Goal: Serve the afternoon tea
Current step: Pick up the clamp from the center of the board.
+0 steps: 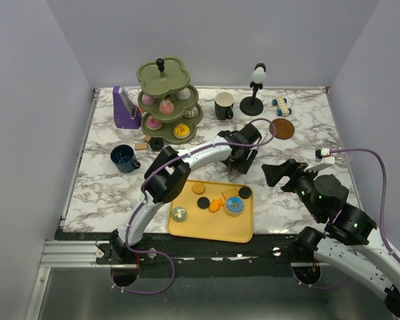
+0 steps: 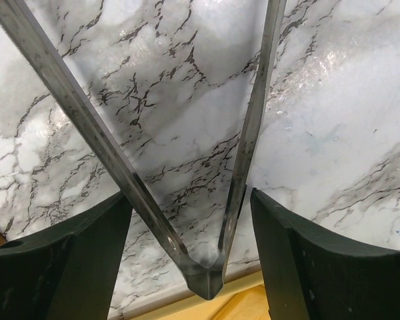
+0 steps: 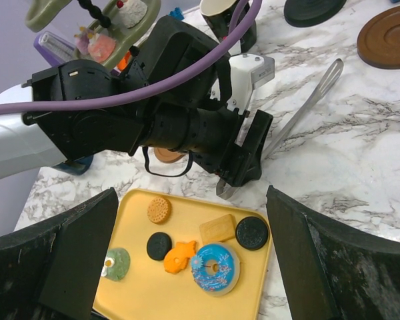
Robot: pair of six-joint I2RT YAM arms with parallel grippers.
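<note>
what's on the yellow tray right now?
Yellow tray holds a blue doughnut, two black biscuits, a round tan biscuit, a square biscuit, an orange fish-shaped piece, a green treat. Left arm covers its far-left corner.

A robotics lab cell: marble-patterned table (image 1: pixel 100 183) boxed by plain grey walls (image 1: pixel 213 33), aluminium rail (image 1: pixel 67 252) along its near edge.

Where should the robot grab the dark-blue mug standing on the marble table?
Pinch the dark-blue mug by its wall at the rim, one finger inside and one outside, coming straight down from above. It stands upright with its mouth facing up, apart from the small brown biscuits beside it on the marble table. Its handle is too small here to judge, so the rim looks safer.
</note>
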